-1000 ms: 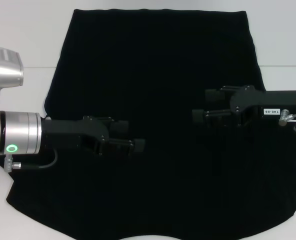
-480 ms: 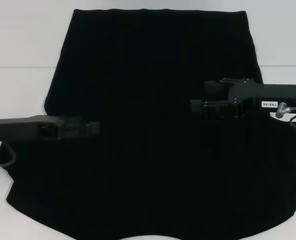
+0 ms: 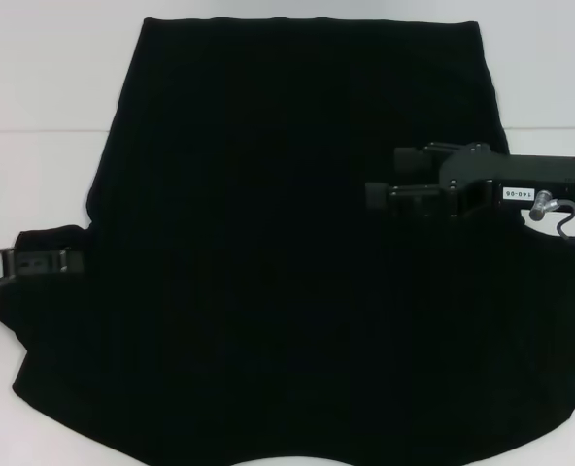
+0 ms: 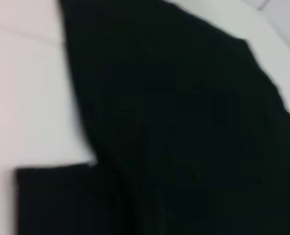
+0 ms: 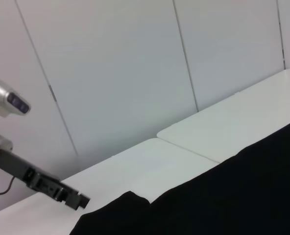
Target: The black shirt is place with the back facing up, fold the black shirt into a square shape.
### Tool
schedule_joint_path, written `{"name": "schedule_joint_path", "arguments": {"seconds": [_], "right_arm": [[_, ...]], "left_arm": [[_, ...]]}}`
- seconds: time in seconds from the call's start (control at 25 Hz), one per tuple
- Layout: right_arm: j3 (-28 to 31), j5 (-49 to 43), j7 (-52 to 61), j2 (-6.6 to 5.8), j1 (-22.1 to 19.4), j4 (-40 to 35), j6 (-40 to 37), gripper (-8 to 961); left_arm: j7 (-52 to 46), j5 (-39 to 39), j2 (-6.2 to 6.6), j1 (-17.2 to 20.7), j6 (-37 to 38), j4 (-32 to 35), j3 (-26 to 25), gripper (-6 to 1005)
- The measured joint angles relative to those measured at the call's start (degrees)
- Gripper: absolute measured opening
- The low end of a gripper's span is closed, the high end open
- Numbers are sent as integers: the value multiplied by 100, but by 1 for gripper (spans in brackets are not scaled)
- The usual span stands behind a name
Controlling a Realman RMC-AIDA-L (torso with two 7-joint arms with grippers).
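- On the white counter (image 3: 35, 175), the black shirt (image 3: 297, 243) lies spread flat, plain side up, unfolded; this layout exposes its edges for folding.
- Over the shirt's right half, the right claw (image 3: 380, 186) hovers with its fingers apart, probably positioned for a grasp.
- At the shirt's left sleeve edge, the left claw (image 3: 62, 261) sits low; finger state cannot be determined.
- The right wrist view alone shows the left claw (image 5: 79, 199) in profile against the wall.
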Motion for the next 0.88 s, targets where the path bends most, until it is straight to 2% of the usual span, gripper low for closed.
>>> {"name": "schedule_joint_path", "arguments": {"seconds": [0.16, 0.4, 0.88], "right_arm": [[2, 29, 0, -17, 10, -9, 1, 926], [3, 55, 0, -45, 17, -17, 1, 926], [3, 58, -12, -64, 23, -7, 1, 926]], "left_arm": [[-385, 555, 32, -39, -22, 89, -27, 874], [-709, 993, 57, -84, -36, 99, -41, 874], [-1128, 1305, 51, -101, -250, 0, 0, 874]]}}
